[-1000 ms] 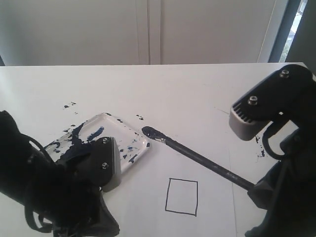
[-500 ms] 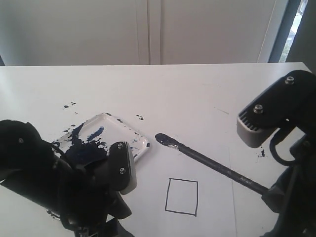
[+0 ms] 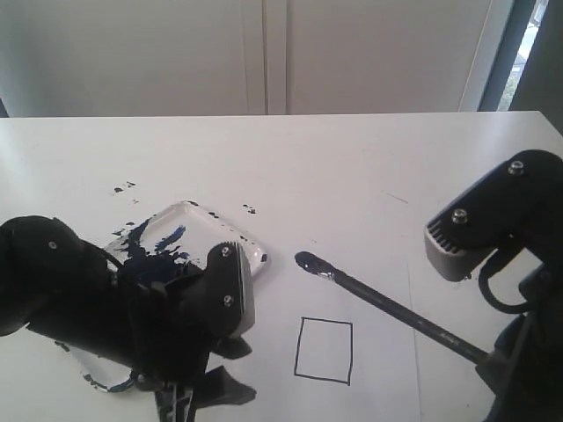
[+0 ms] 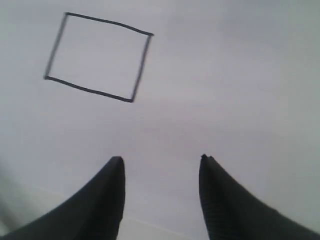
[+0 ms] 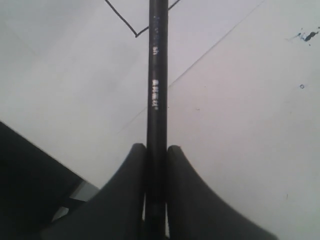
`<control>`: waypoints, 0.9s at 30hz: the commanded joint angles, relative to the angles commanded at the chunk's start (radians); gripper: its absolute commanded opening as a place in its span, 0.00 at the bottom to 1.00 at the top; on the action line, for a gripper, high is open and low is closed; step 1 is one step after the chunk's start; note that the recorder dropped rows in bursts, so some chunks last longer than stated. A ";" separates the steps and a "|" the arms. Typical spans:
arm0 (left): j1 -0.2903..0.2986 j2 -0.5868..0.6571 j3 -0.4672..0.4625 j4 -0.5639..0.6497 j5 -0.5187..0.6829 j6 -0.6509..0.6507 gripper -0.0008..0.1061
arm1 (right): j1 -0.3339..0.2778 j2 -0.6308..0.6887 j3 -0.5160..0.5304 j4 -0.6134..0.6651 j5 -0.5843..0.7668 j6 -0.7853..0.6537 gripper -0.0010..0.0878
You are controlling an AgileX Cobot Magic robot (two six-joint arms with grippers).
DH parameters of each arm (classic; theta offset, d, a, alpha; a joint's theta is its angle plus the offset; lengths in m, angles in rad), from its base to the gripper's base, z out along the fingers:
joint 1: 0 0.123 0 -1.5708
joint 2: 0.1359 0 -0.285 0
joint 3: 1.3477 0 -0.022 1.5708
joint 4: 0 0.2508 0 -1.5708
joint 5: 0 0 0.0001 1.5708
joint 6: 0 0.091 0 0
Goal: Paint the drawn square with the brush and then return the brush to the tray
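I am gripping the brush (image 3: 387, 303) in the right pincer (image 5: 156, 150), jaws closed tight on its black handle. Its wet tip is hovering just beyond the drawn square (image 3: 324, 351), having swung clear of the tray (image 3: 189, 218) over the past second. The square is showing white inside. The left pincer (image 4: 160, 161) is hanging open and empty over the bench (image 3: 352, 167), its arm now covering more of the tray.

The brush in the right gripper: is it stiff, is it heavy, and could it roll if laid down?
Probably stiff: the brush runs straight though the right gripper pinches only its rear end. Likely light, being so thin. It looks round, so it might roll on the table.
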 joint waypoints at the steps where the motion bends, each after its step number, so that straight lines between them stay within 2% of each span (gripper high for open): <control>1: 0.000 0.004 -0.012 -0.027 0.021 -0.002 0.48 | 0.000 0.000 0.004 0.004 0.000 0.010 0.01; 5: 0.000 0.032 -0.046 -0.095 0.076 -0.002 0.48 | 0.000 0.000 0.006 0.021 0.000 0.033 0.01; 9: 0.000 0.094 -0.047 -0.091 0.120 -0.002 0.48 | 0.000 0.000 0.006 0.017 0.000 0.035 0.01; 14: 0.000 0.162 -0.047 -0.091 0.111 0.000 0.48 | 0.000 0.000 0.010 0.016 0.000 0.035 0.01; 19: 0.000 0.207 -0.047 -0.086 0.063 0.086 0.48 | 0.000 0.000 0.031 0.017 0.000 0.035 0.01; 27: 0.000 0.240 -0.047 -0.055 0.069 0.203 0.48 | 0.000 0.000 0.031 0.017 0.000 0.019 0.01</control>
